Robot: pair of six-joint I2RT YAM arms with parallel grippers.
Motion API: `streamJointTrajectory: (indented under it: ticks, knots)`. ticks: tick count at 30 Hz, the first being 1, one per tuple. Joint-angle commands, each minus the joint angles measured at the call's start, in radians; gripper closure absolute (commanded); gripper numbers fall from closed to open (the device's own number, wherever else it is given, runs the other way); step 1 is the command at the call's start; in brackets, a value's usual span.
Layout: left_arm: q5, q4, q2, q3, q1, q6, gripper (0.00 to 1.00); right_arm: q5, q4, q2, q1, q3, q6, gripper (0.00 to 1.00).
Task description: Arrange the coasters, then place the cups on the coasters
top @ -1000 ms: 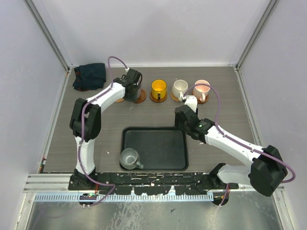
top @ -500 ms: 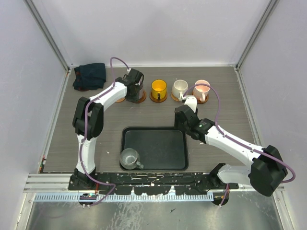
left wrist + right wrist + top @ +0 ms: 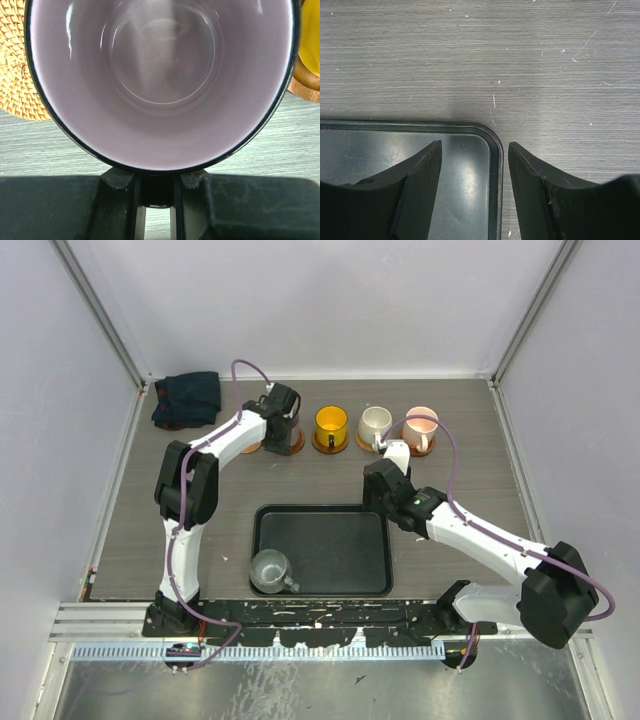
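As right claw gapes, left claw pinches cup.

A grey wood-grain table filled the enclosure, its surface marked with fine pale scratches. Plain white walls closed it in at the back, left and right, with aluminium posts at the far corners. A slotted metal rail ran along the near edge. The light was soft and even.

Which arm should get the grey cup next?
Right, probably: the right gripper is open and empty above the tray holding the grey cup. The left gripper is shut on the purple cup.
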Motion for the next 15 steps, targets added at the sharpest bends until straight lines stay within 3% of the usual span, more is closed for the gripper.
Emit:
streamJointTrajectory:
  ticks: [1, 15]
  knots:
    - [-0.032, 0.040, -0.006, 0.073, 0.008, -0.015, 1.00, 0.000, 0.042, 0.006, -0.003, 0.009, 0.012, 0.39]
    - [-0.011, 0.045, 0.004, 0.054, 0.009, -0.017, 0.96, -0.019, 0.053, 0.014, -0.004, 0.006, 0.009, 0.39]
